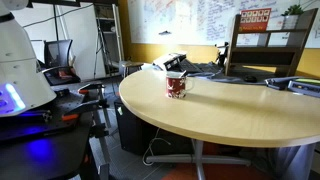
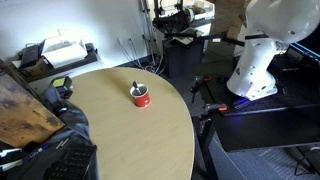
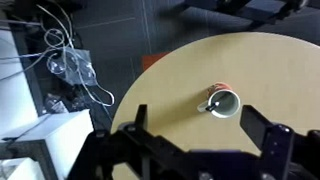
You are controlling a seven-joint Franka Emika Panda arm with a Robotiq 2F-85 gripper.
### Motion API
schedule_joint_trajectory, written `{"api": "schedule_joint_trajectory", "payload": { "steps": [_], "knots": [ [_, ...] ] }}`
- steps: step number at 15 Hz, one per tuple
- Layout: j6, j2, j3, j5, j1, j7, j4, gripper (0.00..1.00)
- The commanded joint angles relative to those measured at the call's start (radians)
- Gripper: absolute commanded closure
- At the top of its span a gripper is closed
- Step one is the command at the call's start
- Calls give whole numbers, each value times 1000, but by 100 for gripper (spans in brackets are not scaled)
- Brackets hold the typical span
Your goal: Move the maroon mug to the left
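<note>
The maroon mug (image 1: 176, 86) is small, dark red with whitish speckles and a pale rim. It stands upright on the round wooden table (image 1: 230, 115) near its edge, and shows in both exterior views (image 2: 140, 96). A dark thin object stands inside it. In the wrist view the mug (image 3: 222, 100) lies below me, seen from above, pale inside. My gripper (image 3: 200, 135) is open and empty, high above the table, its dark fingers either side of the lower frame. The mug sits far below the fingertips, nearer the right finger.
The table (image 2: 120, 130) has dark clutter and a keyboard at its far side (image 1: 200, 68). The white robot base (image 2: 262, 55) stands off the table. Cables and boxes (image 3: 70, 70) lie on the floor beside the table edge. A printer (image 2: 60, 52) sits by the wall.
</note>
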Motion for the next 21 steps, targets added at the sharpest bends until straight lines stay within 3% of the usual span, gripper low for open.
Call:
{"api": "schedule_joint_trajectory", "payload": {
  "steps": [1,4,6,12,17,21],
  "knots": [
    [-3,1,-1,0,2,0,3,0],
    [-3,1,-1,0,2,0,3,0],
    [17,-12,6,21,-4,96,-33,0],
    [121,-15,-16,259,-16,304,-203,0],
    [460,77,-10,417,-28,423,-356,0],
    [662,204,-5,546,-21,432,-386,0]
  ]
}}
